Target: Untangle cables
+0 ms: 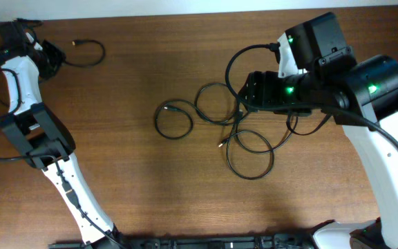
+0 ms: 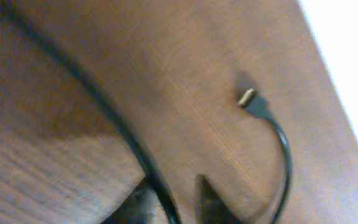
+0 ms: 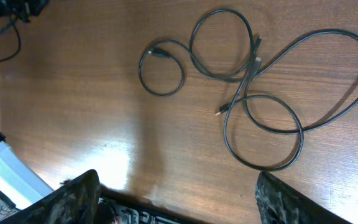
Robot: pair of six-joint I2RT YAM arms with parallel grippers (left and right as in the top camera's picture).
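Finds one cable point(image 1: 103, 51) freed, well left of tangle point(image 3: 250, 73); judges tangle's loops not yet separated. Notes right pincer point(image 3: 178, 176) released above tangle; cannot tell grip of left pincer point(image 2: 169, 202).

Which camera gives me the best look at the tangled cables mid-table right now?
Right wrist: the whole tangle lies unobstructed, with its loops, crossings and plug ends visible. Overhead shows it too, but the right arm covers its right side. Left wrist shows only a separate cable, blurred.
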